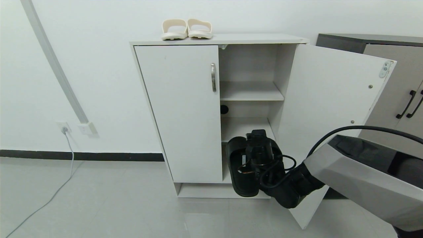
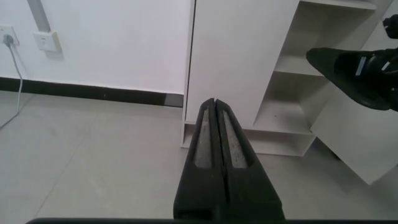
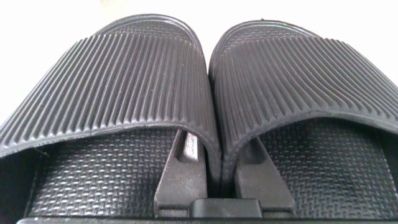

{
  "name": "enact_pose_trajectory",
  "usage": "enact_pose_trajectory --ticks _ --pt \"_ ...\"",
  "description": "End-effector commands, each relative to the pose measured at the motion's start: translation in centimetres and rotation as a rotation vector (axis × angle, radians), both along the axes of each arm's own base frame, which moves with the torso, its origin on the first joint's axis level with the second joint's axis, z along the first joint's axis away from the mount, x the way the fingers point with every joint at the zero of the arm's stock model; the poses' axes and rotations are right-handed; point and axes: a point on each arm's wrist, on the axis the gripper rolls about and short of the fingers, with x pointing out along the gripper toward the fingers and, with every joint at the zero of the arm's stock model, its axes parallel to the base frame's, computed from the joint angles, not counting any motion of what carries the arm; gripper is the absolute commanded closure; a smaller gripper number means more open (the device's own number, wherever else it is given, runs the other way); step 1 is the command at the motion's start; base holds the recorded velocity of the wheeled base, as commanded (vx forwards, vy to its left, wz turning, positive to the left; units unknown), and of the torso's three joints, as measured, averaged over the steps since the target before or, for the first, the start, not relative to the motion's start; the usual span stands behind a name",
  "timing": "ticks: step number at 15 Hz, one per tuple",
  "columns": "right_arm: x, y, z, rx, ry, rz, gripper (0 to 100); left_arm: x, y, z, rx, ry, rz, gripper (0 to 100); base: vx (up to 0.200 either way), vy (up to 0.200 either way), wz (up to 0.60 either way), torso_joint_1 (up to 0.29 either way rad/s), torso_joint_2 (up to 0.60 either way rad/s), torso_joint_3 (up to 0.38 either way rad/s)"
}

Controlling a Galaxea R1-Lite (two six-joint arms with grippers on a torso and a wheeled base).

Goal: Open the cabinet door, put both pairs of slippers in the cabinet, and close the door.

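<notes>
A white two-door wooden cabinet (image 1: 218, 39) is seen with its left door (image 1: 178, 112) shut and its right door (image 1: 327, 99) swung wide open. A pair of black ribbed rubber slippers (image 1: 239, 172) is held side by side in the air just before the open right half, long axes running from the right gripper (image 3: 219, 180) towards the shelves, toes leading. That gripper is clamped on the straps' adjoining inner edges. A pair of cream slippers (image 1: 186, 29) is set side by side on the cabinet top, long axes front to back, and the left gripper (image 2: 214, 134) is held pressed together above the floor before the shut door.
</notes>
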Motion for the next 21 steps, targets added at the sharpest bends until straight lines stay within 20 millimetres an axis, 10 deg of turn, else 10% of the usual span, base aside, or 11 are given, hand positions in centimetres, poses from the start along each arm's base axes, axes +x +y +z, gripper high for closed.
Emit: enact_pose_trajectory --ticks 1,21 --pt "0.2 0.2 -1.0 -0.012 0.015 0.001 100 0.0 0.0 0.0 0.0 0.002 0.0 100 0.0 0.0 0.0 0.0 0.0 0.0" --pt "1.0 0.5 -0.6 0.045 -0.168 -0.061 100 0.0 0.0 0.0 -0.001 0.0 0.002 100 0.0 0.0 0.0 0.002 0.0 -0.096"
